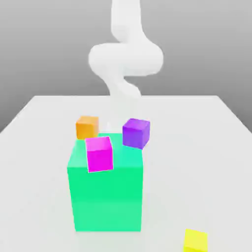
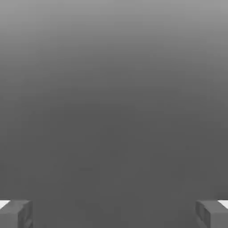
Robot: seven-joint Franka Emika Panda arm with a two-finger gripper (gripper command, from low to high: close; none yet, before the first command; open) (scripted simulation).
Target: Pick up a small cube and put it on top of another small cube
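Bright-yellow, the small cube [image 1: 195,240] sits alone near the corner of the surface [image 1: 44,147] at the exterior view's lower right, well apart from every other block. The big green block [image 1: 108,197] stands nearer the surface's centre with the magenta cube [image 1: 99,154] tilted on its top edge; the purple cube [image 1: 136,133] and the orange cube [image 1: 87,126] lie on top of it too, at its far corners.

The arm [image 1: 125,59] hangs above the far half of the surface. The gripper [image 2: 114,213] is released: in the hand view its jaws stand wide apart with nothing between them.

Probable faults from this state:
- Wrong selection. Three other small cubes lie closer to the arm than the yellow one.
- Collision. A low path toward the yellow cube could strike the green block or dislodge the tilted magenta cube.
- Edge loss. A misaligned descent could push the yellow cube off the near edge.
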